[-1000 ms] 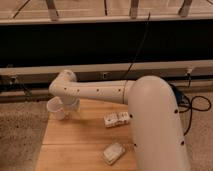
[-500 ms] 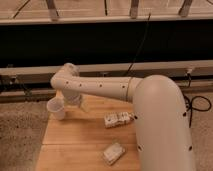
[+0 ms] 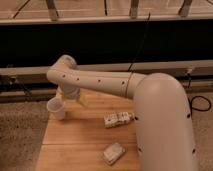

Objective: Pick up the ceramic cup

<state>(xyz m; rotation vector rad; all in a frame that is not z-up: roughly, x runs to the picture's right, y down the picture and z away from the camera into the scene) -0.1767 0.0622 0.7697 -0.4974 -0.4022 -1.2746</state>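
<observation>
Gripper (image 3: 76, 98): hangs pointing down over the far-left corner of the worktop (image 3: 80, 137), just right of the ceramic cup (image 3: 56, 108).
Ceramic cup: stands upright on the worktop at its far-left edge, not lifted.
Grip state: I cannot tell whether it is spread or closed.
Progress: the approach looks done; I judge the grasp and lift are both left.
Clutter: two pale packets (image 3: 119, 119), further right and nearer, well apart from the ceramic cup.

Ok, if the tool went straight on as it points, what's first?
Likely the tabletop beside the ceramic cup; the tool hangs by its rim, pointing down. Depth unclear: it might clip the cup.
</observation>
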